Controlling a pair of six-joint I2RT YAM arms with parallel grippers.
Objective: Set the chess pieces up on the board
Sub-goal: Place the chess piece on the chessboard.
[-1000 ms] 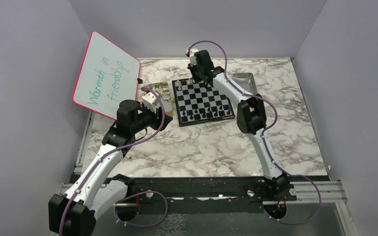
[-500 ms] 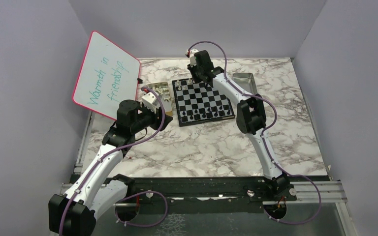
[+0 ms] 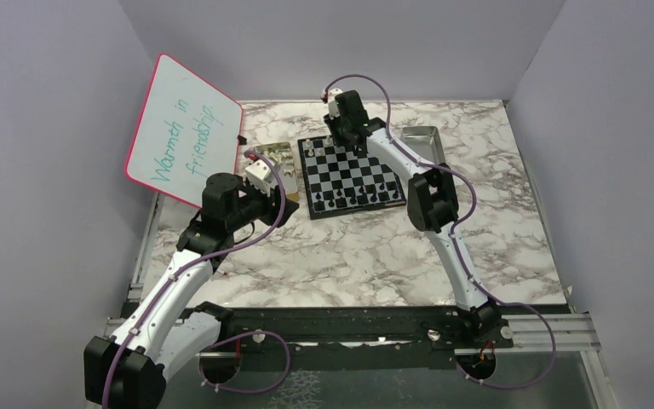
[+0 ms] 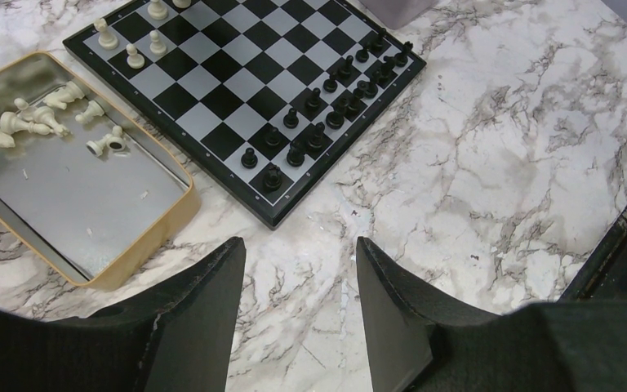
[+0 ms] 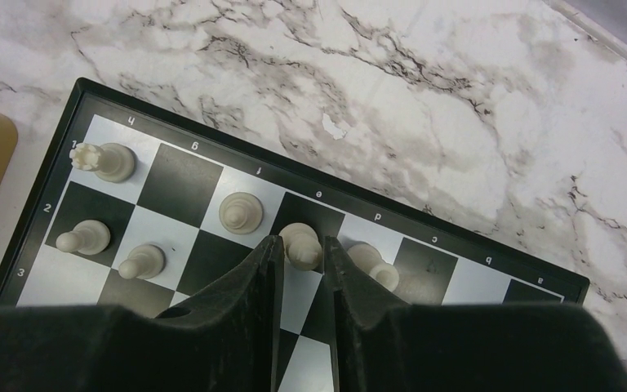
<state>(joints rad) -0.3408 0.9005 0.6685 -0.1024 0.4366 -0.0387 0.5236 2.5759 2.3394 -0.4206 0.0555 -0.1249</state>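
Pale upright chess piece (image 5: 301, 247) stands on the edge row of the black-and-grey checked board (image 5: 171, 184), directly between the narrowly parted fingertips of the right gripper (image 5: 302, 242), its axis at a slant to theirs; whether they pinch it I cannot tell.

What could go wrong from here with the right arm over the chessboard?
The right gripper closely flanks a white piece on the edge row of the board; a crooked lift could tip it. Its neighbour stands right beside one finger and might get knocked. The loose pieces in the tray lie sideways, likely awkward to grab.
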